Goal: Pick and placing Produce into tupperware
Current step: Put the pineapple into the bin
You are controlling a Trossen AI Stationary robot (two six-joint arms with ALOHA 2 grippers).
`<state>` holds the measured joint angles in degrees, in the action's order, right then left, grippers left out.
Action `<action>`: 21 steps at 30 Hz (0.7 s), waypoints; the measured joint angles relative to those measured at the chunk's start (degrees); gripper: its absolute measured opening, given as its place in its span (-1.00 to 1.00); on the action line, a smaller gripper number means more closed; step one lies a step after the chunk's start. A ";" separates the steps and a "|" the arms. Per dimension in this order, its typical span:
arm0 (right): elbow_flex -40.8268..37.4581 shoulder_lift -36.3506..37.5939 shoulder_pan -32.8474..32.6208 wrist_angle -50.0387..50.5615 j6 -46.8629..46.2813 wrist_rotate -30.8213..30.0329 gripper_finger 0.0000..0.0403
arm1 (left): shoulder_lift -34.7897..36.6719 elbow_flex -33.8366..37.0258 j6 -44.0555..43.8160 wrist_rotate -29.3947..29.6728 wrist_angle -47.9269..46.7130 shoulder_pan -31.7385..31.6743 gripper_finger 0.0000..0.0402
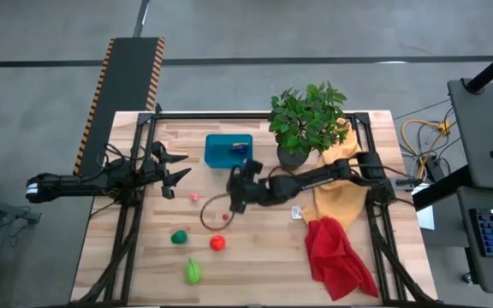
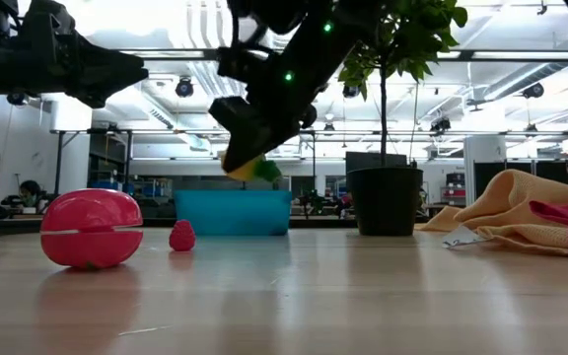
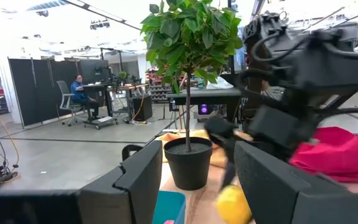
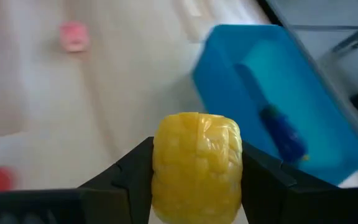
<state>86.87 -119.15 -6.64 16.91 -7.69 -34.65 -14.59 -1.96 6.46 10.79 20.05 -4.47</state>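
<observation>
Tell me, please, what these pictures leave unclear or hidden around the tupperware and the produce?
- Contents of the tupperware: high view too small; the right wrist view shows a dark blue item, blurred.
- Yellow corn: lower part hidden by the right gripper; unseen in the high view under the arm.
- Small pink piece: blurred, kind unclear.
- Left gripper: waits open at the table's left.

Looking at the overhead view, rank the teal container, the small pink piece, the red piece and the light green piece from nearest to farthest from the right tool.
From the right tool, which holds the yellow corn:
1. Teal container, just beyond it.
2. Small pink piece, toward the left arm.
3. Red piece, toward the near edge.
4. Light green piece, near the front edge.
</observation>
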 joint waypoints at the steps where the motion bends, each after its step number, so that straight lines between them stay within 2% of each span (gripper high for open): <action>1: 0.00 0.09 0.97 -0.16 0.22 -0.02 -0.12 | 0.00 0.00 0.00 0.00 -0.02 0.00 -0.07; 11: 0.00 0.18 9.12 -2.58 1.34 -0.08 -0.12 | 0.00 0.00 0.39 0.00 -0.02 -0.01 -0.07; 21: 0.00 0.18 13.06 -2.50 2.19 0.16 -0.12 | 0.00 0.00 0.39 0.00 -0.02 0.00 -0.07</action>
<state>86.87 -118.98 6.42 14.41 -5.50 -34.49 -14.59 -1.96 6.85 10.79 20.03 -4.47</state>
